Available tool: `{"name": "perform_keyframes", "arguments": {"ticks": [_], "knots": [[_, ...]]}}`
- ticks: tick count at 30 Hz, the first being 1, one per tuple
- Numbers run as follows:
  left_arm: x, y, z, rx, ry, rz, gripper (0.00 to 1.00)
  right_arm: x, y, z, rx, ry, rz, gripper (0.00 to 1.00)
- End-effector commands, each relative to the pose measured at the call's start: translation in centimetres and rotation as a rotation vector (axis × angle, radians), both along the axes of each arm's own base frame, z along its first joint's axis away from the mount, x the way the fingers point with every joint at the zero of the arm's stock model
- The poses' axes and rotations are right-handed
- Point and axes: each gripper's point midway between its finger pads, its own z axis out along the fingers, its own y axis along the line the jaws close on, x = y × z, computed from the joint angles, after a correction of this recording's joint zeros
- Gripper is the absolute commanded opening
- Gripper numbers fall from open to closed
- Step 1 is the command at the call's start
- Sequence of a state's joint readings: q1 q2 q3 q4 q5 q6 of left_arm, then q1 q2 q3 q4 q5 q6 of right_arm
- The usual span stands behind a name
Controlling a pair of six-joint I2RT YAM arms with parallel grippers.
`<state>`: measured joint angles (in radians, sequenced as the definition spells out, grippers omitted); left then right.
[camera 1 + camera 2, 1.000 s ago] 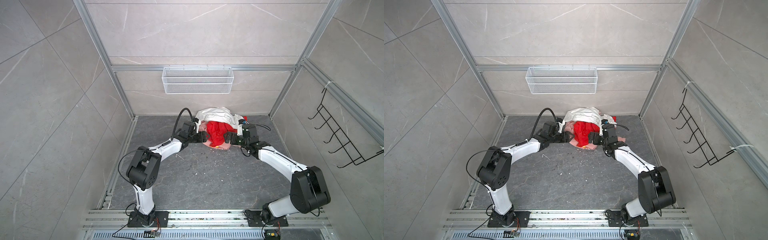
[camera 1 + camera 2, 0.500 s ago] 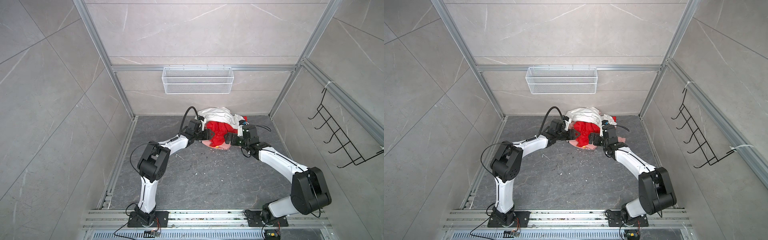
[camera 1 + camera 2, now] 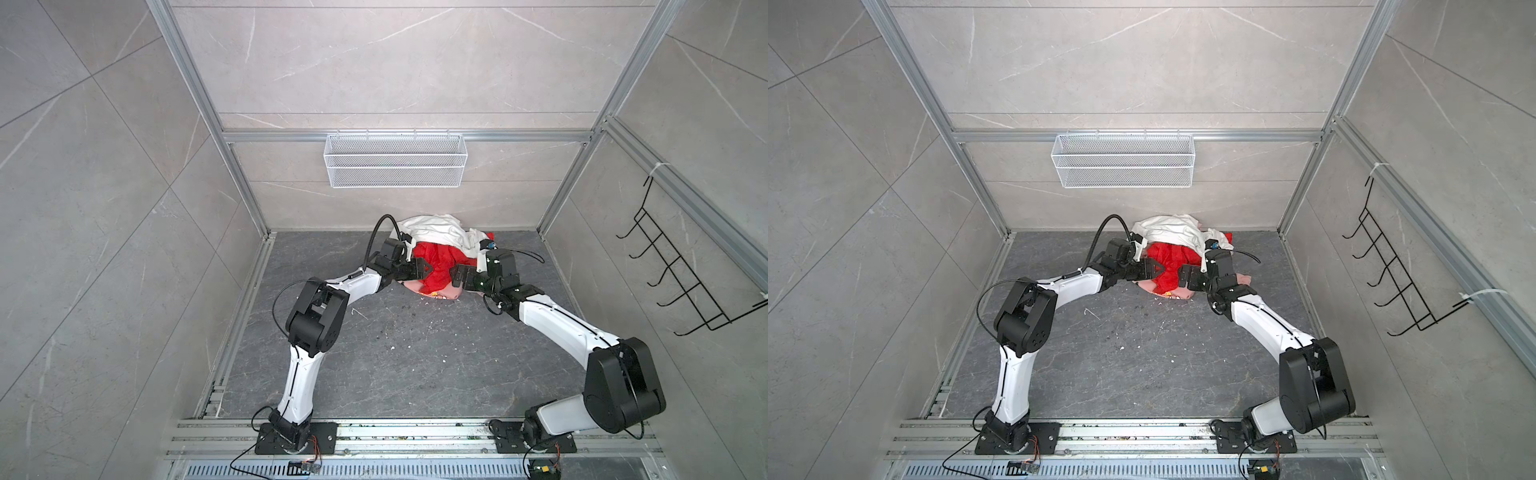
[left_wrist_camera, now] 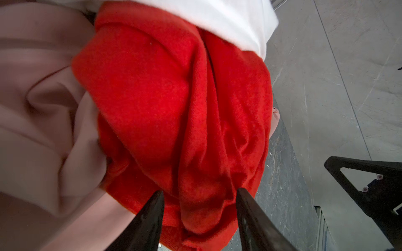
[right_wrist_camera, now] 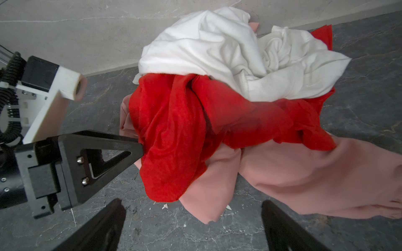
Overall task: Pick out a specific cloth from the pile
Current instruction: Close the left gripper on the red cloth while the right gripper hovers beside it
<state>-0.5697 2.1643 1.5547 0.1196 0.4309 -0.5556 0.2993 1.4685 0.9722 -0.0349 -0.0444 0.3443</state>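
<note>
The left end effector (image 4: 200, 191) is half-parted, tips touching a fold of the red cloth (image 4: 165, 97) between them; gripped or not, can't tell. The right end effector (image 5: 193, 201) gapes wide, empty, the pile (image 5: 228, 108) just ahead.

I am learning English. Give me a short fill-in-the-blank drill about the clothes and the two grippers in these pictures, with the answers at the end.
1. The white cloth lies partly on ___ of the red cloth.
2. The left gripper has a fold of the red cloth ___ its fingers.
3. The right gripper is ___ and holds nothing.

Missing words: top; between; open.
</note>
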Motion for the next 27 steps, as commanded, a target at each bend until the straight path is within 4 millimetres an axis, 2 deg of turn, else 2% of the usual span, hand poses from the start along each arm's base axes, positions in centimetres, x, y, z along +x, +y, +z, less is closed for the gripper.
{"name": "perform_keyframes", "arguments": {"ticks": [1,5,14,19,27], "knots": [[0.6,-1.4,2.3,-0.074,-0.036,-0.022,0.55,-0.7,-0.2,0.2,-0.009,0.003,-0.008,0.99],[0.6,-1.6,2.2,-0.089,-0.025,-0.025,0.52,-0.7,-0.3,0.3,-0.010,0.002,-0.008,0.99],[0.6,-2.0,2.0,-0.107,0.000,-0.033,0.30,-0.9,-0.2,0.9,0.002,-0.005,-0.008,1.00],[0.5,-2.0,2.4,-0.111,-0.005,-0.035,0.17,-0.8,-0.2,1.0,0.003,-0.004,-0.008,1.00],[0.6,-2.0,3.4,-0.122,-0.016,-0.035,0.02,-0.8,-0.2,1.2,0.003,-0.008,-0.006,1.00]]}}
